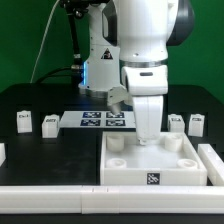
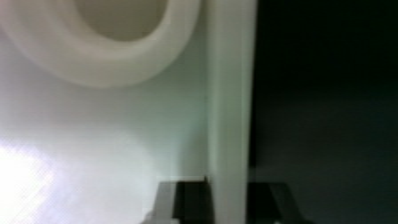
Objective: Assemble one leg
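The leg comes four times over on the black counter (image 1: 40, 100), all four standing loose and well apart from the tray. From the exterior view's left: the far-left leg (image 1: 24, 120), then just beside it the inner-left leg (image 1: 50, 122), each a small white block with one black-and-white tag on its face (patterns too small to read). Next lies the marker board (image 1: 97, 120), flat, showing four tags, partly hidden behind the arm.

In the middle the hand (image 1: 148, 138) points straight down at the far wall of the tray (image 1: 128, 178), a large white square piece with raised walls and round sockets in its corners. The tray carries one tag (image 1: 152, 179) on its front face. In the wrist view one socket (image 2: 107, 62) shows as a pale ring on the tray floor. The tray wall (image 2: 228, 100) runs as a light strip between the two dark fingers (image 2: 178, 200), one on either side of it. The view is blurred, so I cannot tell whether they press on the wall.

To the exterior view's right stand the inner-right leg (image 1: 176, 122) and the far-right leg (image 1: 197, 123), close together.
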You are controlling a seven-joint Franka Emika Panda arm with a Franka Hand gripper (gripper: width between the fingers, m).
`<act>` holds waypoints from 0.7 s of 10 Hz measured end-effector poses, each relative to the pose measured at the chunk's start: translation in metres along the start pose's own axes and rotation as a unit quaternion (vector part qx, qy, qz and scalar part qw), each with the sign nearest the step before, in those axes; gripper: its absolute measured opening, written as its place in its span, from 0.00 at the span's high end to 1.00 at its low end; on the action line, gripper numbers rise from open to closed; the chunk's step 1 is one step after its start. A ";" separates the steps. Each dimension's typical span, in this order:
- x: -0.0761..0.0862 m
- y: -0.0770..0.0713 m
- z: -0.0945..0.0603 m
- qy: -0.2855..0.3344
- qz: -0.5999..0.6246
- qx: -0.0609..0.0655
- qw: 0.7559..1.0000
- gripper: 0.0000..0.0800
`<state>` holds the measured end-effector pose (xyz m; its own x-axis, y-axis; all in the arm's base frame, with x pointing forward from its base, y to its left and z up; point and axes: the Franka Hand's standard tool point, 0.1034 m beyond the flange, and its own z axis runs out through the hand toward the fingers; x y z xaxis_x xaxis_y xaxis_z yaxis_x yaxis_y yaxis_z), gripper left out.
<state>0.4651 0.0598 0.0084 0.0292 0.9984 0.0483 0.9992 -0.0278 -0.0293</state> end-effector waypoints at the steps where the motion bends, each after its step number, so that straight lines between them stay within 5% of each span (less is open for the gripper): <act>1: -0.001 0.006 0.000 0.001 0.003 -0.003 1.000 0.92; 5: -0.002 0.007 0.000 0.000 0.003 -0.001 1.000 0.92; 7: 0.008 0.023 0.000 0.002 -0.003 -0.001 1.000 0.92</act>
<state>0.4884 0.0668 0.0080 0.0240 0.9983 0.0532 0.9994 -0.0226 -0.0267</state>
